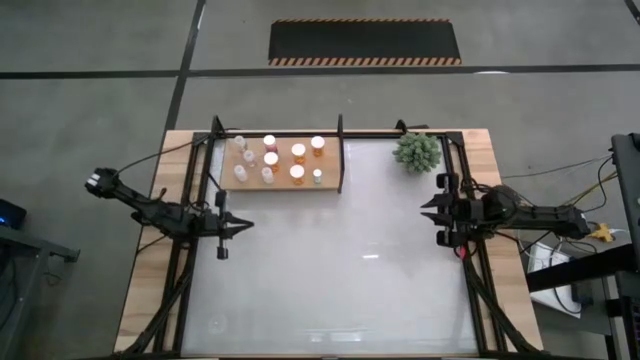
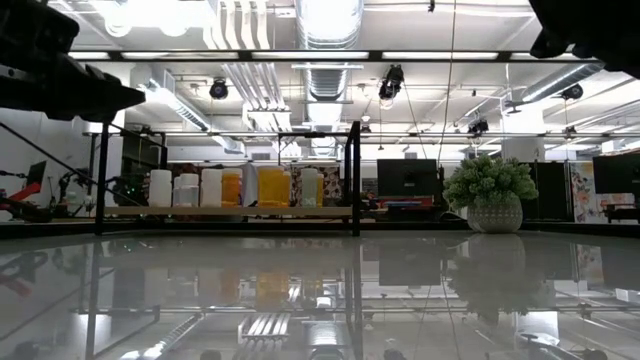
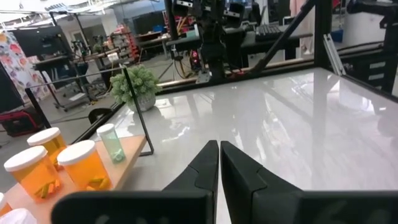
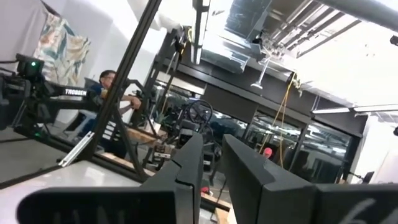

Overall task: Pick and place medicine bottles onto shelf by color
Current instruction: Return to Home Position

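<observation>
Several medicine bottles stand upright on the shelf [image 1: 330, 165] at the table's far left: white ones [image 1: 240, 143], reddish ones [image 1: 270, 158], orange ones [image 1: 298, 151] and a small greenish one [image 1: 317, 176]. In the left wrist view three orange bottles [image 3: 87, 165] and the greenish one [image 3: 111, 142] stand on the board's near end. My left gripper [image 1: 243, 226] is shut and empty, near the table's left edge, just nearer than the shelf. My right gripper [image 1: 430, 210] waits at the right edge, tilted upward, its fingers [image 4: 211, 140] a narrow gap apart with nothing between.
A spiky green plant in a white pot [image 1: 417, 151] stands at the far right, also seen in the low view [image 2: 490, 195]. Black frame bars [image 1: 343, 150] edge the shelf and the table. The white tabletop [image 1: 340, 260] lies between the arms. A person [image 4: 109, 81] sits beyond the table.
</observation>
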You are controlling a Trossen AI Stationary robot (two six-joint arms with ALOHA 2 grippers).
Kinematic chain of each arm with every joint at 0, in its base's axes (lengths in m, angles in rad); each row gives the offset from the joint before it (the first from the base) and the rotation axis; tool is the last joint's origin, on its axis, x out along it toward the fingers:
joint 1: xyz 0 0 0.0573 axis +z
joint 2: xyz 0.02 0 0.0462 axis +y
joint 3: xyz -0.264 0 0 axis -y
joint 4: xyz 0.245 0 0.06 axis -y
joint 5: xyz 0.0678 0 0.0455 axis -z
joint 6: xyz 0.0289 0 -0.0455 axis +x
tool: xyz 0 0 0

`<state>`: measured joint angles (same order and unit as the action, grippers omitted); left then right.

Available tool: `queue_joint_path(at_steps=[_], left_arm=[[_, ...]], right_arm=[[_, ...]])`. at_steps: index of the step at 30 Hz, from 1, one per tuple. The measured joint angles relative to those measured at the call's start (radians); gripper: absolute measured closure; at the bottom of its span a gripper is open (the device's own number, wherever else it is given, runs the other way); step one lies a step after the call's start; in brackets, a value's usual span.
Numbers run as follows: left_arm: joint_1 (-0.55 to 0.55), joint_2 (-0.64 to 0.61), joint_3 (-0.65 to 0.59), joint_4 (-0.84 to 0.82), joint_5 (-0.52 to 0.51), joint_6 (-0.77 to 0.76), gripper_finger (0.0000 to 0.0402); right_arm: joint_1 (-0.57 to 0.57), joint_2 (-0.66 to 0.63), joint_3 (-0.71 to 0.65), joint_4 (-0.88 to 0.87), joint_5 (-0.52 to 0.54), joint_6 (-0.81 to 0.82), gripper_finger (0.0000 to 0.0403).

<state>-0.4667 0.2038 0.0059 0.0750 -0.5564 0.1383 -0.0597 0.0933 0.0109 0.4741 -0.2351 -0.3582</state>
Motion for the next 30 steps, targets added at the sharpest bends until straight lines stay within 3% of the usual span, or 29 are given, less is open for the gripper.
queue_joint_path(at_steps=[7, 13, 21, 30], left_arm=[[0.0, 0.037, -0.001, 0.0, 0.0, 0.0, 0.0402], [0.0, 0.063, -0.001, 0.001, 0.0, -0.001, 0.0402], [0.0, 0.097, -0.002, 0.016, -0.001, -0.001, 0.0402], [0.0, 0.127, -0.002, 0.02, -0.001, -0.001, 0.0402]], right_arm=[[0.0, 0.005, 0.0, -0.037, 0.029, -0.008, 0.0351], [-0.042, -0.093, -0.001, -0.439, 0.31, 0.32, 0.0351], [-0.028, -0.093, 0.001, -0.462, 0.281, 0.157, 0.0351], [-0.027, -0.093, -0.001, -0.458, 0.212, 0.235, 0.0351]])
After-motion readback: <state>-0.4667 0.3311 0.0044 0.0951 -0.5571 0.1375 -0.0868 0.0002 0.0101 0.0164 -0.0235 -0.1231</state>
